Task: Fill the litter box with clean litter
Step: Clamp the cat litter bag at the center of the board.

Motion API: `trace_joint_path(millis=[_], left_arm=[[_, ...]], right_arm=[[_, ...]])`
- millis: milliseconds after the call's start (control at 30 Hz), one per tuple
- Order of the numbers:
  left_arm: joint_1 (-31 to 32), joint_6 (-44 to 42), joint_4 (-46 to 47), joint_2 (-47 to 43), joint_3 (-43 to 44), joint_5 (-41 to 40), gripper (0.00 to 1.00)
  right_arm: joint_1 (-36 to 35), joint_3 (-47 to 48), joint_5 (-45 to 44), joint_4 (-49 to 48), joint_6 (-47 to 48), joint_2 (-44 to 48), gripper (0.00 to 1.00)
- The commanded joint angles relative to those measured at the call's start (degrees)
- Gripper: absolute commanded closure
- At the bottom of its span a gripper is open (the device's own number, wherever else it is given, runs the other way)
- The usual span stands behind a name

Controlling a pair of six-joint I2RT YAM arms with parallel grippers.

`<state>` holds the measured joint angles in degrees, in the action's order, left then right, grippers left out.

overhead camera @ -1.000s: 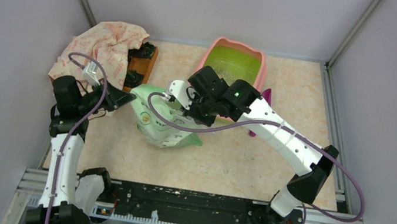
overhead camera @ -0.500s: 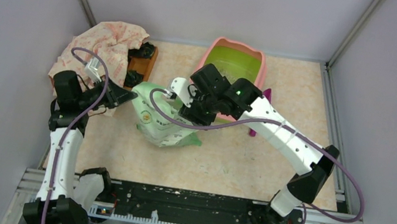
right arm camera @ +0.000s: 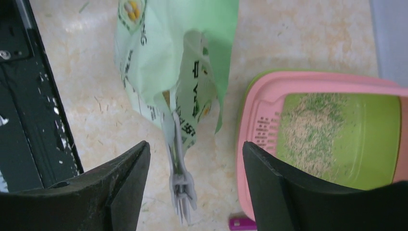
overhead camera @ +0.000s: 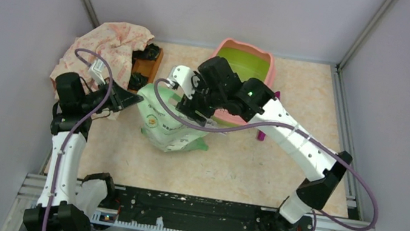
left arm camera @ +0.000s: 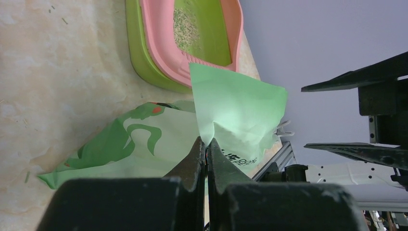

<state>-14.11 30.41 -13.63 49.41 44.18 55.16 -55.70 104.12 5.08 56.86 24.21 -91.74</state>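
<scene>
The left gripper (left arm camera: 206,144) pinches a flap of the green bag (overhead camera: 170,128), which sits on the beige marbled table (overhead camera: 255,172). The right gripper (right arm camera: 195,147) hangs above the bag, jaws wide, holding nothing. Beyond, the litter box (right arm camera: 288,79) at the table's far edge holds only a thin scatter of litter (right arm camera: 308,130), so most of the filling seems left. Plain grey walls (overhead camera: 219,1) close round.

Pink-rimmed lime litter box (right arm camera: 312,79), printed green bag (overhead camera: 166,131)
</scene>
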Motion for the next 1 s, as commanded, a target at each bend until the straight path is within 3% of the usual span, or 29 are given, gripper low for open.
trace_joint_path(millis=[0,167,467,567,667,733,767,967], left_arm=[[0.16,2.02,8.56,-1.18,2.63,3.8,0.98],[0.38,1.93,8.54,-1.35,2.76,3.92,0.98],[0.7,2.34,9.68,-1.77,2.36,4.64,0.97],[0.8,2.52,10.11,-1.71,1.99,4.87,0.97],[0.91,2.52,10.78,-1.43,1.44,5.07,0.96],[0.99,2.86,11.81,-0.73,0.72,5.55,0.95],[1.03,3.18,12.44,-0.27,0.48,5.88,0.95],[3.58,5.91,18.2,3.51,0.69,9.88,0.91]], right_arm=[[0.26,7.21,5.94,-5.8,-0.21,-4.47,0.31],[2.31,12.01,15.83,-5.16,-1.46,-10.07,0.33],[4.18,17.73,24.28,-3.07,-2.43,-18.07,0.36],[4.31,19.43,28.29,-2.35,-2.53,-19.9,0.47],[4.54,19.77,33.0,-2.48,-3.23,-20.45,0.72],[4.68,19.37,35.86,-2.59,-3.69,-20.49,0.95],[4.7,19.0,36.13,-2.65,-4.04,-20.43,1.0],[4.73,10.25,32.15,-6.49,-5.74,-13.6,1.0]])
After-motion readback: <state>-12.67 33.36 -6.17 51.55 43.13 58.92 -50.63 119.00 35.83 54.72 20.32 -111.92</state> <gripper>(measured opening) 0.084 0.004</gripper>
